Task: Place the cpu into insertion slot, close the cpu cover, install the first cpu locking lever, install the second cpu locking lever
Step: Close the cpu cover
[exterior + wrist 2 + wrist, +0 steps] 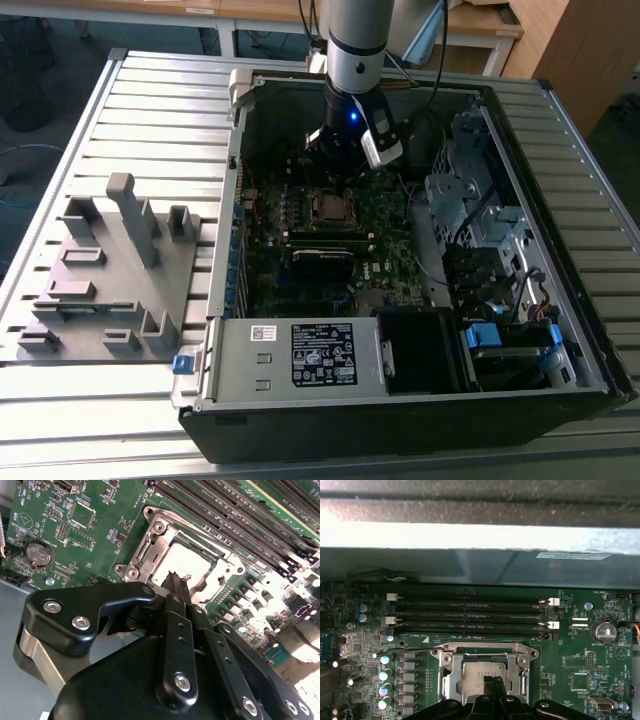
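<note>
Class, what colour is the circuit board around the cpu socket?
Green. The circuit board shows best in the second wrist view.

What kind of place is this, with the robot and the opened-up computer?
Probably a robotics lab or workshop. A robot arm reaches into an open computer case lying on a slatted metal table, a grey fixture plate with blocks sits beside it, and wooden desks stand behind.

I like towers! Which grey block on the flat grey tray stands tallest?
The narrow upright grey post on the flat grey plastic tray. It is a slim column that rises well above all the shorter grey blocks around it.
</note>
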Controlling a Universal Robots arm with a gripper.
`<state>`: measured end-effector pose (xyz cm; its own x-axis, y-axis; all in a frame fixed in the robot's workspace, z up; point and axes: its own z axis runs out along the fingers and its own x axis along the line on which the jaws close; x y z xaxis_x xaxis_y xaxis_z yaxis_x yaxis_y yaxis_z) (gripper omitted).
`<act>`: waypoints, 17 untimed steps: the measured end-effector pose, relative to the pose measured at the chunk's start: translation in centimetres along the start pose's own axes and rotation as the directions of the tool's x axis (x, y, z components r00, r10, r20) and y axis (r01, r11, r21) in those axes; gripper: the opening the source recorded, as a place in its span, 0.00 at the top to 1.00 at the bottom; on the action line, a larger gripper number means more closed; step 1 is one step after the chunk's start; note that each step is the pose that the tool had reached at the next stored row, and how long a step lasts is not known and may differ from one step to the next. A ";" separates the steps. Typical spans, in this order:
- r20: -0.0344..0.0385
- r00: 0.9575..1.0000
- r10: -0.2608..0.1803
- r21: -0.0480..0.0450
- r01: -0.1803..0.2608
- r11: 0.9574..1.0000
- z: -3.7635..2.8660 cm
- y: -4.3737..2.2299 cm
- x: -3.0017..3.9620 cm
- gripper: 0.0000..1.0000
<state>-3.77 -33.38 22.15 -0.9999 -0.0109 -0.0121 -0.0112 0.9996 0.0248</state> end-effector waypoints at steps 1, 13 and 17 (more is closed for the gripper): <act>0.000 1.000 0.000 0.000 0.000 1.000 0.01 0.00 0.04 0.90; 0.001 1.000 0.000 0.000 0.000 1.000 0.04 0.01 0.99 0.90; 0.002 1.000 0.000 0.000 0.000 1.000 0.07 0.02 1.60 0.90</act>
<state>-5.36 -33.38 22.06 -0.9998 -0.0111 -0.0146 -0.0115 0.9996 0.0248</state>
